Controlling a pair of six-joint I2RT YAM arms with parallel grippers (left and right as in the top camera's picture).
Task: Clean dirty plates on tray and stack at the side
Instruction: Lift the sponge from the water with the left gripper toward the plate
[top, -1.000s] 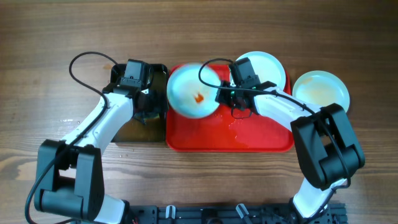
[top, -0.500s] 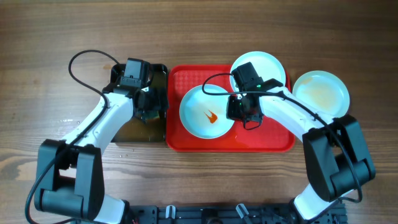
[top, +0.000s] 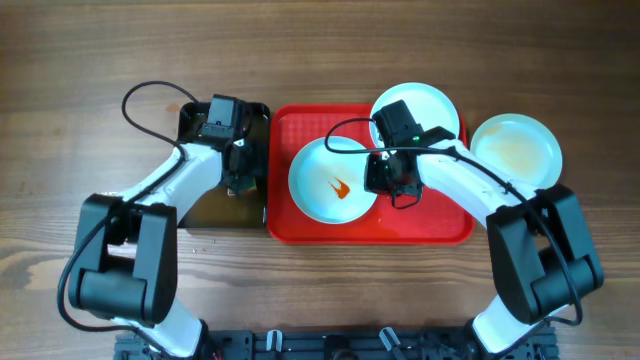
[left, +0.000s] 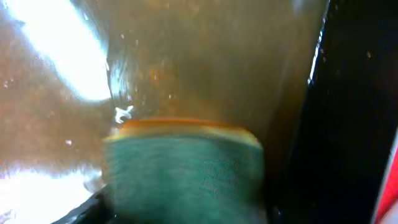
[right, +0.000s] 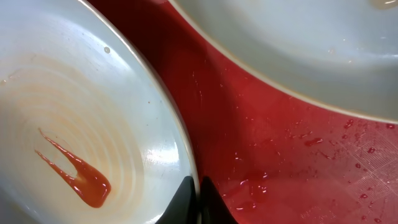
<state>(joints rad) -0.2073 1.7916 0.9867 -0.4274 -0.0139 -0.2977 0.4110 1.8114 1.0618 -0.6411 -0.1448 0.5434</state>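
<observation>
A white plate with an orange-red smear lies on the red tray. My right gripper is shut on its right rim; the wrist view shows the fingertips pinching the rim of this plate. A second plate sits at the tray's back right, also in the right wrist view. A third plate with brownish residue lies on the table to the right. My left gripper is over the black tray, closing on a green sponge.
The black tray's wet floor shows brownish water, and its dark wall is at the right. Cables loop above both arms. The red tray floor is wet with droplets.
My right gripper brought the smeared plate from tilted at the tray's back left down flat onto the tray middle. The left arm shifted slightly over the black tray.
</observation>
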